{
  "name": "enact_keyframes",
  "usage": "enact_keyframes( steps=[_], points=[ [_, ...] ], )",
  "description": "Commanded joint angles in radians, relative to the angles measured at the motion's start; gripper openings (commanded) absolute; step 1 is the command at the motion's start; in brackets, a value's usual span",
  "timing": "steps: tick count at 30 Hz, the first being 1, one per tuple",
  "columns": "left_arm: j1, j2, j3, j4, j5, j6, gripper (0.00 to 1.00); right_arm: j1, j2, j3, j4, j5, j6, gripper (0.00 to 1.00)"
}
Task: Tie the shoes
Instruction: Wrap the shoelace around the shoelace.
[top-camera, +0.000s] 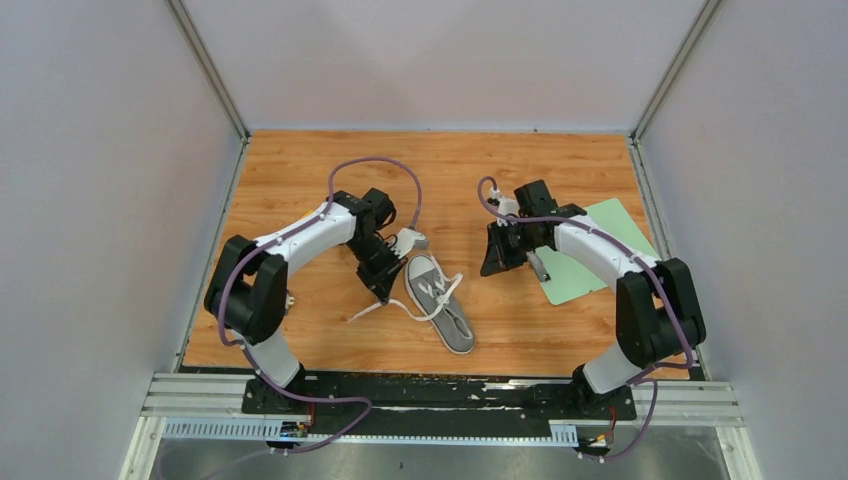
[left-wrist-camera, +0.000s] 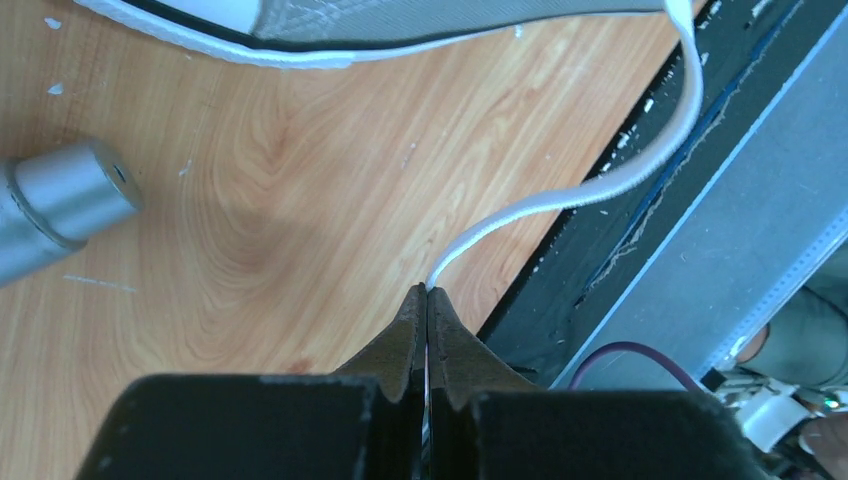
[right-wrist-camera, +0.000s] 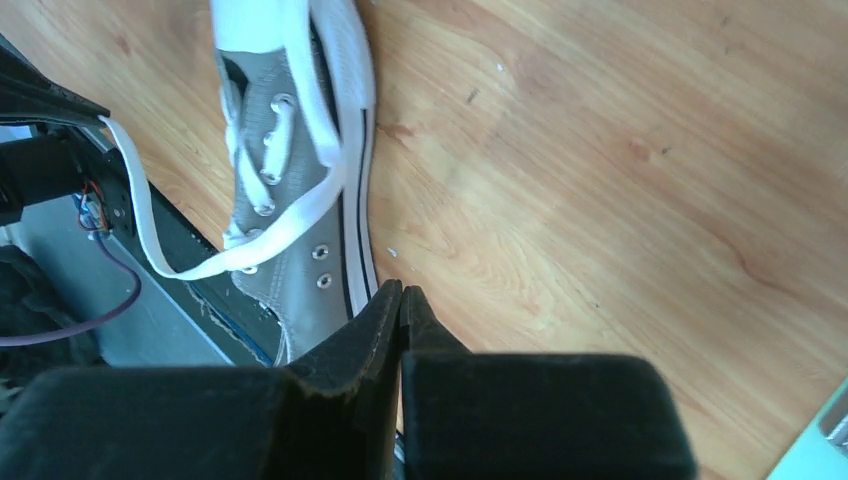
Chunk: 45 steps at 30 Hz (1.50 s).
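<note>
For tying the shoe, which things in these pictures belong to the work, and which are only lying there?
Belongs to the job:
- grey sneaker
- its white lace
- left gripper, shut on the lace end
- right gripper, shut and empty

Just lying about:
- green mat, far right

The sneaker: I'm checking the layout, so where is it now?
In the top view the sneaker lies near the middle of the table, between the left gripper, shut on one white lace, and the right gripper.
</note>
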Motion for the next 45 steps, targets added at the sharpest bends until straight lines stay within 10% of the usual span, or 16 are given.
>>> enact_keyframes(
  steps=[1, 10, 16, 23, 30, 45],
  points=[
    [0.004, 0.032, 0.066, 0.032, -0.005, -0.057, 0.00, -0.005, 0.031, -0.023, 0.091, -0.030, 0.133, 0.02],
    [0.005, -0.049, 0.031, 0.042, -0.158, -0.095, 0.00, -0.006, 0.185, 0.238, 0.015, -0.200, 0.003, 0.27],
    [0.005, -0.080, 0.086, -0.008, -0.017, -0.088, 0.00, 0.009, 0.099, 0.313, -0.100, -0.418, -0.271, 0.69],
    [0.005, -0.017, 0.174, -0.092, 0.184, -0.080, 0.00, 0.093, -0.133, 0.083, -0.059, -0.102, -0.530, 0.69],
    [0.005, -0.059, 0.080, 0.008, 0.300, -0.168, 0.00, 0.118, -0.203, -0.176, -0.126, 0.019, -0.783, 0.46],
    [0.005, -0.017, -0.158, 0.481, 0.465, -0.443, 0.00, 0.370, -0.007, -0.135, -0.047, -0.133, -0.635, 0.36]
  ],
)
